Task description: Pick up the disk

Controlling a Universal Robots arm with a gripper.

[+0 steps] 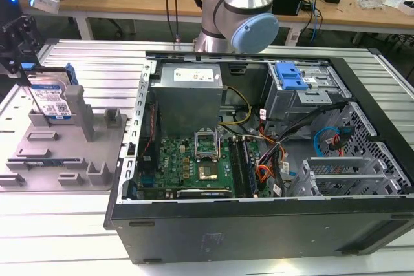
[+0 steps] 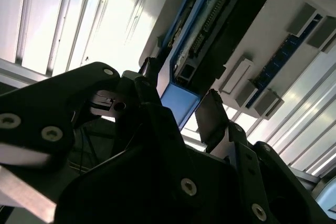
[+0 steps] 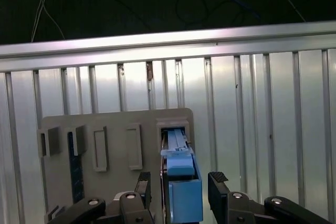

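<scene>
Disk [image 1: 53, 101] upright in grey holder tray [image 1: 65, 159], exterior view's left; pincer [image 3: 181, 181] open, fingers straddling its blue edge.

Bright glare off the ribbed metal table [image 1: 90, 59], pincer [image 2: 181, 98] in deep shadow, computer case [image 1: 259, 237] interior dim

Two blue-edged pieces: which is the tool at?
The disk upright in the grey holder tray, straddled by the tool; the blue caddy sits in the computer.
</scene>
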